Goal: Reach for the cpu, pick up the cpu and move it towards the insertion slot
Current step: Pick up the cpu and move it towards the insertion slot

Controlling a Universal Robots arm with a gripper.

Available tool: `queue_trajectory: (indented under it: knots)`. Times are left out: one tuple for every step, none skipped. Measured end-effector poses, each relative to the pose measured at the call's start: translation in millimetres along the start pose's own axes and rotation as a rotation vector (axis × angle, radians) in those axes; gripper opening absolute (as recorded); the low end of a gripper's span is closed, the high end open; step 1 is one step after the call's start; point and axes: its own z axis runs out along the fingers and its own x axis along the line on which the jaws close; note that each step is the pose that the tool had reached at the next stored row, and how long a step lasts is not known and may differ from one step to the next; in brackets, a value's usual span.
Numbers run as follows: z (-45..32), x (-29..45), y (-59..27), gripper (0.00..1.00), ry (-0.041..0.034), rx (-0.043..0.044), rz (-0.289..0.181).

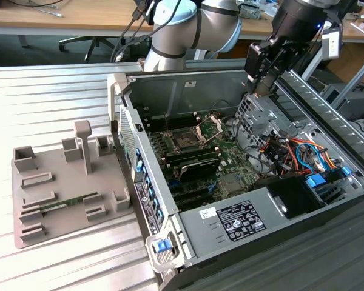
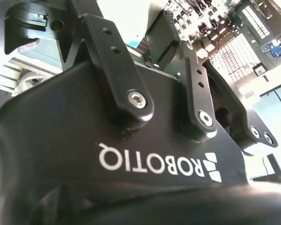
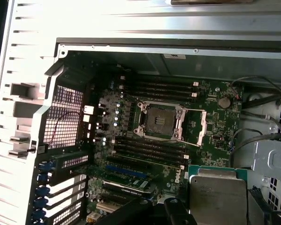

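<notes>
In the first wrist view the cpu (image 3: 218, 194) is a silvery square chip with a green edge, held up above the case in my gripper (image 3: 154, 213). The gripper is part open, with the chip held between its dark fingers (image 3: 178, 211). The insertion slot (image 3: 157, 119) is a dark square socket with its silver frame (image 3: 201, 126) hinged open. In the exterior view the gripper (image 1: 259, 92) hangs high over the case's far right corner, with the insertion slot (image 1: 185, 142) below it toward the exterior view's left. The gripper body (image 2: 145, 154) is seen close up in the second wrist view.
The open computer case (image 1: 170, 91) has tall walls all round. Black memory slots (image 3: 152, 150) flank the socket. A metal drive cage (image 1: 255, 118) and coloured cables (image 1: 294, 151) lie under the arm. A grey fixture (image 1: 54, 188) with a green memory stick lies at the exterior view's left.
</notes>
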Motion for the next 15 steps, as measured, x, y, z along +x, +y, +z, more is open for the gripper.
queue_trajectory:
  knots:
    - [0.2,0.0,0.0,0.55,0.0000,0.0000,0.000]
    - [0.3,0.0,0.0,0.55,-0.0001,0.0000,0.000]
    - [0.5,0.0,0.0,0.55,0.0000,-0.0001,0.000]
    - [0.6,0.0,0.0,0.55,0.0000,0.0000,0.000]
    - [0.8,0.0,0.0,0.55,0.0000,0.0000,0.000]
    - [0.9,0.0,-0.1,0.55,0.0000,0.0000,0.000]
    - [1.1,0.0,-0.1,0.55,0.0000,0.0000,0.000]
    - [1.2,0.0,0.0,0.55,0.0000,0.0000,0.000]
    - [1.3,0.0,-0.1,0.55,0.0000,0.0000,0.000]
    - [1.5,0.0,-0.1,0.55,0.0000,0.0000,0.000]
    - [1.9,0.0,-0.1,0.55,0.0000,0.0000,0.000]
    - [3.0,0.0,-0.1,0.55,0.0000,0.0000,0.000]
    - [3.9,0.0,-0.2,0.55,0.0000,0.0000,0.000]
    - [4.9,0.0,-0.2,0.55,0.0000,0.0000,0.000]
    - [5.1,0.0,-0.2,0.55,0.0000,0.0001,0.000]
